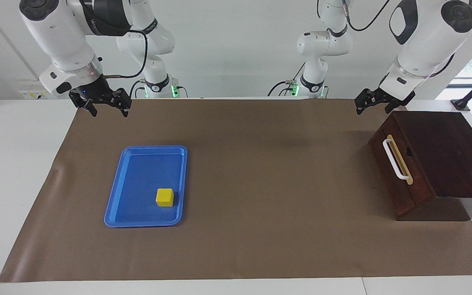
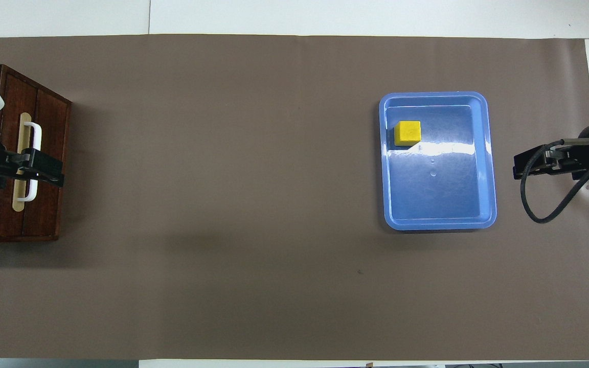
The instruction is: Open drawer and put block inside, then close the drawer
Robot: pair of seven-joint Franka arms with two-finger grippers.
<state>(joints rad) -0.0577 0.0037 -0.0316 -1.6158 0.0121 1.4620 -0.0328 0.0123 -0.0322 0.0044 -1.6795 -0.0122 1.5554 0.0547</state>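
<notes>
1. The drawer (image 1: 400, 172) was shut inside its dark box (image 1: 449, 151), at the left arm's end of the desk (image 1: 260, 246).
2. Its white handle (image 1: 395, 159) sat on the drawer front, which faced the middle of the desk. The handle's long way ran from nearer the robots to farther from them.
3. The left tool (image 1: 370, 103) was up in the air, just by the front of the box, w/ nothing in it. From the top view it (image 2: 39, 168) covered the handle, but the facing view showed it was apart from the handle, not touching.
4. The left tool was spread.
5. So the key thing: the handle lay just under and a bit out from the left tool. The left arm was by far the nearer one, so I think it should do the pull, toward the middle of the desk.
6. The block (image 1: 164, 197) sat in the blue tray (image 1: 117, 205), in the part of the tray farther from the robots, toward the right arm's end of the desk. Well apart from the drawer.
7. The right tool (image 1: 107, 104) hung in the air by the tray, w/ fingers spread and empty. It waited. The block was closer to that arm, so I'd guess it picks the block up.
</notes>
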